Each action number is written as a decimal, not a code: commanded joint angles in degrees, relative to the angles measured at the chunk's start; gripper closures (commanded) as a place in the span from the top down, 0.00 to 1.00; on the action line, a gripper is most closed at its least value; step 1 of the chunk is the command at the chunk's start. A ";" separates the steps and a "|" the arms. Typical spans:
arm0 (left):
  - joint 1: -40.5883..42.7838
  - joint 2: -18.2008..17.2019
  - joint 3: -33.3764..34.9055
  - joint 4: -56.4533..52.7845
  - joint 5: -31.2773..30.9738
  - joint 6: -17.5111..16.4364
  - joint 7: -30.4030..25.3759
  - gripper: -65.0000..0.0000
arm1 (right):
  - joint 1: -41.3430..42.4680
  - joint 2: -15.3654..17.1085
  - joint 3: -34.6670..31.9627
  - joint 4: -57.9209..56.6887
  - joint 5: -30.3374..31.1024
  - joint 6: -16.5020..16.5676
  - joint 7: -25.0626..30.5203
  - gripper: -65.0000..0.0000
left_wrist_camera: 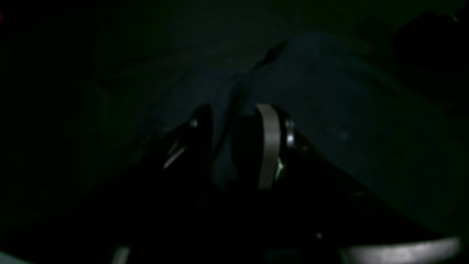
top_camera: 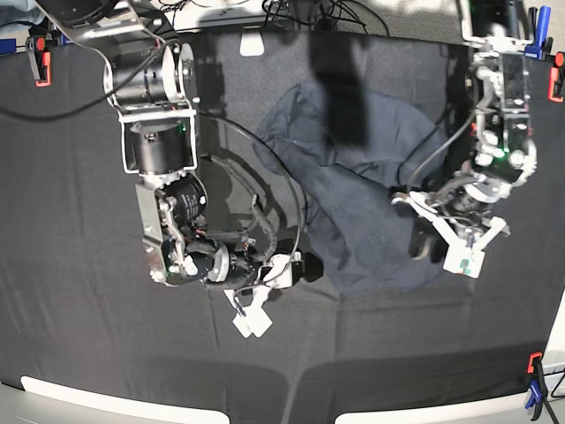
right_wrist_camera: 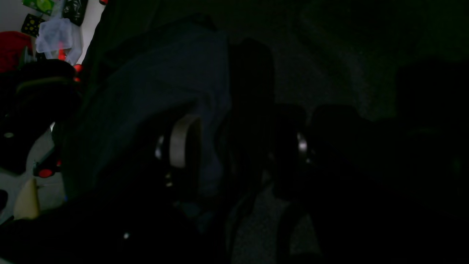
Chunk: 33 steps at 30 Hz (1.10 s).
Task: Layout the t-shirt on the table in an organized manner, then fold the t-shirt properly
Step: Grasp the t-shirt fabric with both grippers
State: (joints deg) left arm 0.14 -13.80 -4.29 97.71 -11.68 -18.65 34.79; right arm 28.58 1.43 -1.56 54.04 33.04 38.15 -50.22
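The dark navy t-shirt (top_camera: 353, 194) lies crumpled in the middle of the black-clothed table (top_camera: 88, 309). My left gripper (top_camera: 433, 246) is at the shirt's right lower edge. In the left wrist view the left gripper (left_wrist_camera: 229, 121) is partly open over a ridge of the t-shirt (left_wrist_camera: 329, 110) that runs away from the fingers. My right gripper (top_camera: 296, 265) is low at the shirt's left lower edge. In the dim right wrist view the right gripper (right_wrist_camera: 242, 146) stands partly open, with t-shirt (right_wrist_camera: 154, 80) cloth lying against its taped finger (right_wrist_camera: 181, 141).
Red clamps (top_camera: 40, 57) (top_camera: 556, 79) (top_camera: 534, 362) hold the cloth at the table's corners. A white tag (top_camera: 252, 44) and cables (top_camera: 291, 13) sit at the far edge. Off-table clutter (right_wrist_camera: 55, 36) shows past the table's edge.
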 commanded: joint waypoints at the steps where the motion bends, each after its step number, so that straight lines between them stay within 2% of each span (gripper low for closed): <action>1: -1.05 -0.48 -0.17 0.94 -0.35 -0.04 -0.39 0.28 | 2.23 -0.17 0.04 0.96 1.64 1.09 1.09 0.47; 6: -1.09 -0.52 -0.17 0.94 -0.35 -0.07 0.37 0.28 | 2.21 -0.17 0.04 0.96 1.62 1.11 -0.44 0.47; 12: -1.09 -0.52 -0.17 0.94 -0.35 -0.07 0.35 0.28 | 2.21 -0.17 0.04 0.94 1.62 1.09 -5.35 0.47; 17: -1.09 -0.52 -0.17 0.94 -0.37 -0.04 0.35 0.28 | 2.21 -0.17 0.04 0.94 1.64 1.07 -11.61 0.47; 26: -1.11 -0.55 -0.17 0.94 -0.35 -0.07 0.17 0.28 | 2.40 0.17 0.07 0.96 1.38 1.07 -14.51 0.47; 33: -1.11 -0.55 -0.17 0.94 -0.35 -0.04 -2.93 0.28 | 2.54 0.11 0.09 0.96 0.92 1.03 -14.51 0.47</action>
State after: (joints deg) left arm 0.14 -14.00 -4.29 97.71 -11.73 -18.65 33.43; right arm 28.95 1.72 -1.56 54.06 32.97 38.13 -65.45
